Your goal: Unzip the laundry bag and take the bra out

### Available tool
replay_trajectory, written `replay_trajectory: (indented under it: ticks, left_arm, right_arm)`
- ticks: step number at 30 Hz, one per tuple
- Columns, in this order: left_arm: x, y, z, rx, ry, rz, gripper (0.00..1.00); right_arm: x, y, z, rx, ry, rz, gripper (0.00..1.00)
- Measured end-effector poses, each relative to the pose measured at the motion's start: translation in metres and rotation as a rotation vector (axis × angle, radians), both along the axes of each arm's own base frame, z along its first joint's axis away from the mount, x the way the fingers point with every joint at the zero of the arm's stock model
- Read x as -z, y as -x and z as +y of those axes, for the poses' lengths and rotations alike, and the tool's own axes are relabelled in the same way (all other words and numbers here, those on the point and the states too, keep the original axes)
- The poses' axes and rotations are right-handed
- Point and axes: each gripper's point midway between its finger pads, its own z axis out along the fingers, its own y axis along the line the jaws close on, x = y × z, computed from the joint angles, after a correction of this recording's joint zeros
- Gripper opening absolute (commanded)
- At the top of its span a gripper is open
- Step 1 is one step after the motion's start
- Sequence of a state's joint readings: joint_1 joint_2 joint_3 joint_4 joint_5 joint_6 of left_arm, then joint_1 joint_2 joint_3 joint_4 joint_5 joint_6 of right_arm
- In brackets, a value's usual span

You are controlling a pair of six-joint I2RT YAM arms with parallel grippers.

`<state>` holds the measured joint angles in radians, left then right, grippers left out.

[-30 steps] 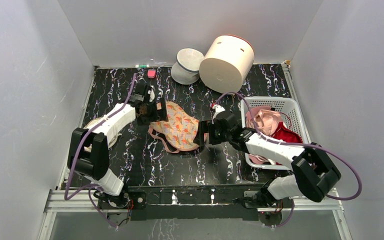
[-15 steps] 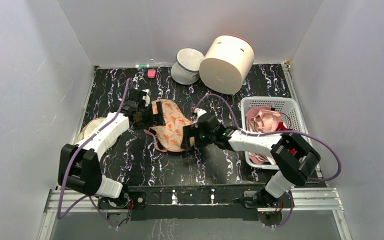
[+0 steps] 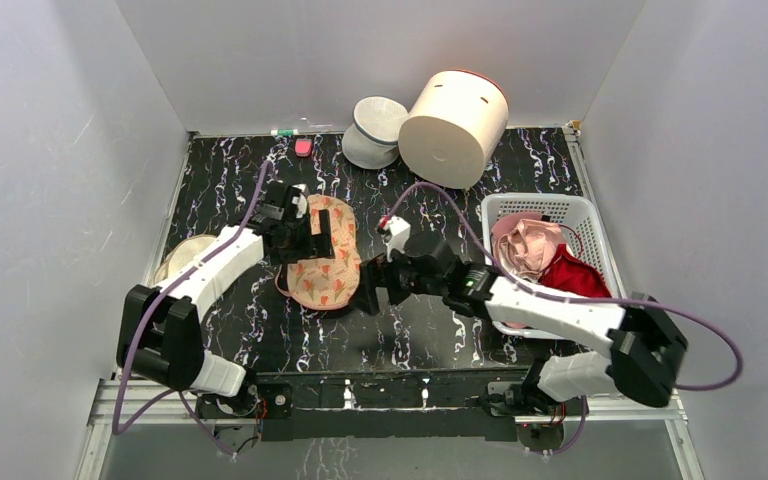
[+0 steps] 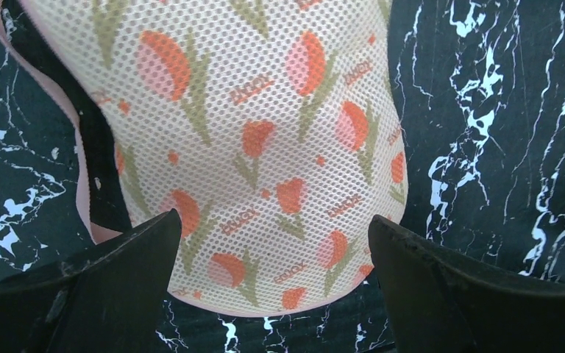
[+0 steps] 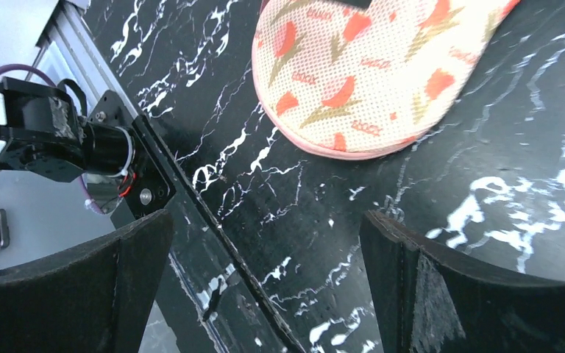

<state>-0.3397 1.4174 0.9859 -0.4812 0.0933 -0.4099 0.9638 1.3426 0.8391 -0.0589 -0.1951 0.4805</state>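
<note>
The laundry bag (image 3: 325,258) lies flat in the middle of the counter (image 3: 430,330). The left fingers (image 4: 103,279) hang wide open just above it and hold nothing. The right fingers (image 5: 81,287) are also fully spread and empty, near its near right edge. A salmon-pink satin piece, probably the bra (image 3: 525,245), lies in the white basket (image 3: 560,203) at the right, beside a dark red garment (image 3: 572,272). The bag looks light, soft and limp, and it may slide. The firmer pink zip edging seems the best place to grip.

A lab test cell: white panel walls (image 3: 360,60); aluminium frame rail (image 3: 130,398).
</note>
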Motion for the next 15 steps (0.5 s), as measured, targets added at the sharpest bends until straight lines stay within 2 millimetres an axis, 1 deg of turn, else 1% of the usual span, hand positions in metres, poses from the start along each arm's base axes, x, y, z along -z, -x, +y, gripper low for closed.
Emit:
replay_trajectory:
  ticks: [3,6,8,11,13,15]
  left_arm:
    - [-0.002,-0.004,-0.013,0.048,-0.037,-0.007,0.98]
    - [-0.005,-0.019,-0.029,0.089,-0.072,-0.032,0.96]
    - [-0.006,-0.03,-0.038,0.108,-0.094,-0.046,0.93]
    - [-0.005,-0.057,-0.048,0.125,-0.141,-0.066,0.89]
    - [-0.001,-0.077,-0.055,0.138,-0.185,-0.077,0.86]
    - [0.006,-0.094,-0.059,0.145,-0.232,-0.082,0.84]
  right_arm:
    - [-0.023,-0.009,-0.022,0.054,-0.002,-0.068,0.98]
    - [-0.034,-0.02,-0.048,0.136,-0.003,-0.101,0.98]
    - [-0.034,-0.025,-0.064,0.187,-0.002,-0.109,0.98]
    - [-0.027,-0.03,-0.088,0.267,0.001,-0.101,0.98]
    - [-0.022,-0.031,-0.097,0.299,0.011,-0.088,0.98]
    - [-0.021,-0.032,-0.101,0.322,0.014,-0.086,0.98]
